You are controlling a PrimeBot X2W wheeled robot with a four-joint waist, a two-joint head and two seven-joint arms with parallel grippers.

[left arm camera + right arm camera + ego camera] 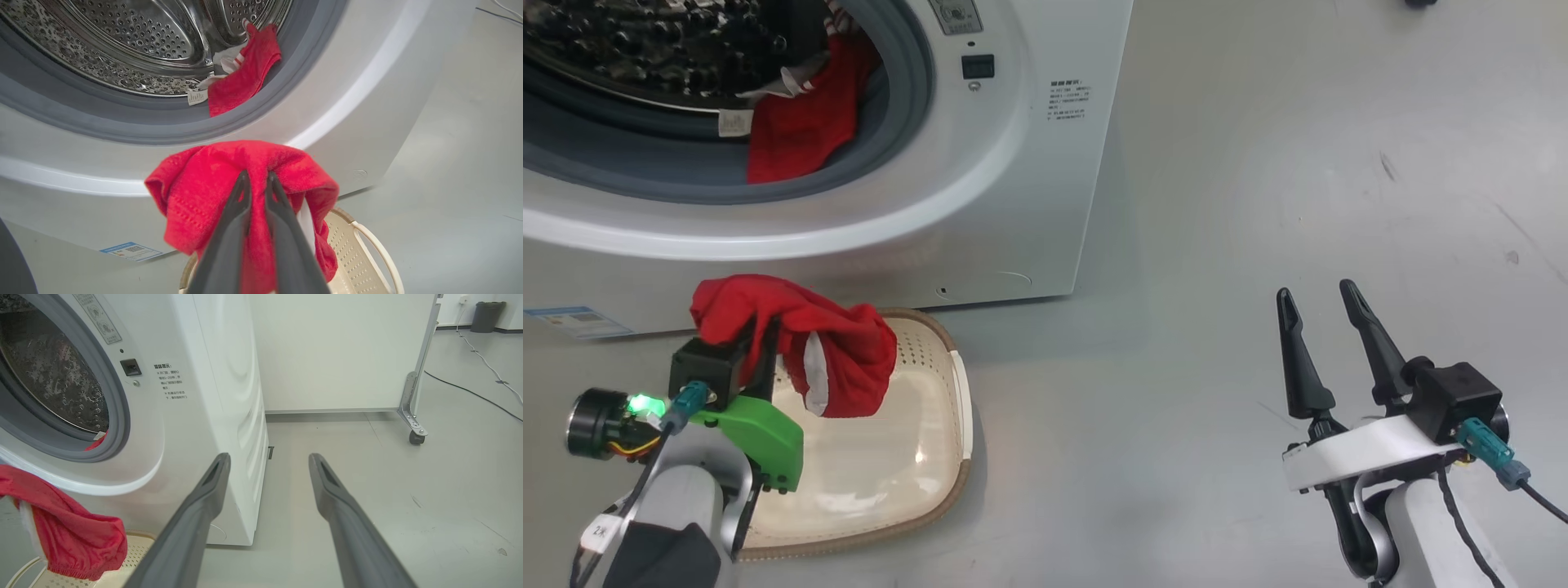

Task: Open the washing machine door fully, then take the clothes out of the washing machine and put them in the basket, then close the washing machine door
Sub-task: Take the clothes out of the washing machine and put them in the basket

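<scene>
The grey floor [1258, 204] is taken up at the far left by the washing machine [1013, 163], whose white front is turned toward the near side. Its round porthole is ringed by a grey gasket [686, 175], behind which the dimpled steel drum [135, 36] is seen. The basket [923, 359] is set on the floor just in front of the machine, below the right part of the porthole. Of the clothes, a red garment [841, 351] with a white part is pinched between the nearly closed fingers of the left gripper [256, 176] and is hung above the far left part of the basket; whether its lowest fold touches the basket cannot be told. A second red garment [800, 122] is draped over the lower right of the gasket, partly inside the drum. The right gripper [1315, 288] is held over bare floor, well to the right of the basket, its fingers spread wide with nothing between them. A blue label [576, 321] is stuck low on the machine's front at the left, and a small white tag [735, 122] lies just left of the draped garment.
</scene>
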